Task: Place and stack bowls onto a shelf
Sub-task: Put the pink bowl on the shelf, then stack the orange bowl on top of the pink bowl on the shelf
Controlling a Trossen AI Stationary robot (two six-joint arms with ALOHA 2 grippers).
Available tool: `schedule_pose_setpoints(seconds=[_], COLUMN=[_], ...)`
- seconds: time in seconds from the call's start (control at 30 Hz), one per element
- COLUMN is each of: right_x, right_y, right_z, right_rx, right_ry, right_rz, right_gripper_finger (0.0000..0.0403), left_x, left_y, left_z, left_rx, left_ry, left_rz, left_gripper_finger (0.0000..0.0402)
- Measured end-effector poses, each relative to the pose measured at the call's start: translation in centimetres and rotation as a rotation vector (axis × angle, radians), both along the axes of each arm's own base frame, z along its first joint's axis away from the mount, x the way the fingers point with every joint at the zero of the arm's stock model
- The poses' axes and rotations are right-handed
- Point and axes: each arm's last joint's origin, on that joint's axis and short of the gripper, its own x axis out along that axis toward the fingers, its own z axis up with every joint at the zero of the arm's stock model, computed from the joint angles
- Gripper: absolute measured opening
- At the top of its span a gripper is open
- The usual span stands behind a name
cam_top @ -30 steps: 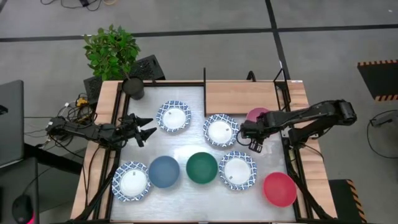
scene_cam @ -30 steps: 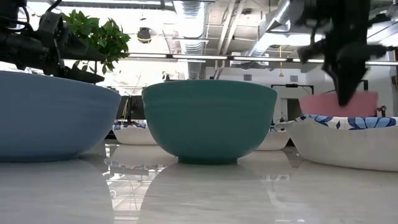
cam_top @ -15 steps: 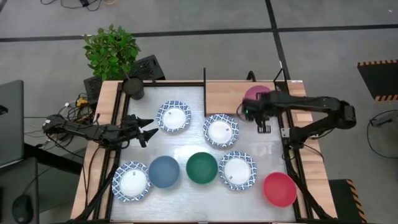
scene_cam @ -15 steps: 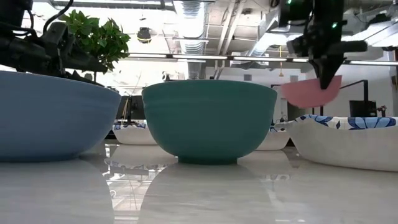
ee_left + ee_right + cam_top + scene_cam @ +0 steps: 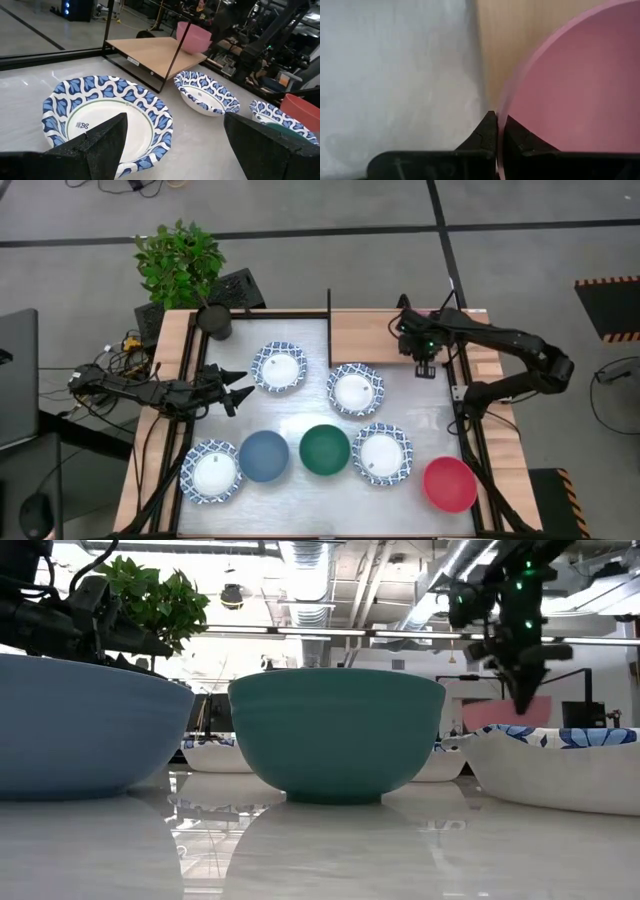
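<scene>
The wooden shelf is set at the table's far right corner. Over it the pink bowl is pinched by its rim in the right gripper, apparently for setting down. The left gripper, fingers spread, is parked near the left edge.

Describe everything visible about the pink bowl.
The solid pink, smooth round bowl looks glossy and empty, its inside plain. It sits at the light wooden shelf plank, at the plank's right end. The right gripper has its jaws shut on the bowl's thin rim. From above the arm hides nearly all of it.
</scene>
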Motion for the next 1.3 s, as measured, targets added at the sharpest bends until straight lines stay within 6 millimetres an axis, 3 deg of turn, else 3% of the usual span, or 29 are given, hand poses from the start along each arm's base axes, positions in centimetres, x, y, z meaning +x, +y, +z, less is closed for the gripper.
schedule_pose_setpoints(seconds=[0.57, 1.13, 1.3], right_x=[-1.5, -1.4, -1.2], right_y=[-2.9, -3.2, -3.6], right_z=[-1.0, -0.7, 0.5], right_rx=[-0.025, -0.055, -0.165], right_ry=[-0.08, -0.094, -0.055], right_rz=[-0.041, -0.101, -0.14], right_gripper_finger=[0.0033, 0.0247, 0.0273], left_x=[0.0, 0.0, 0.0], left_y=[0.1, 0.1, 0.1], left_z=[0.0, 0.0, 0.0], left_rx=[0.012, 0.014, 0.014], left_ry=[0.005, 0.005, 0.005], left_rz=[0.019, 0.029, 0.029], left_gripper_finger=[0.0318, 0.0318, 0.0318])
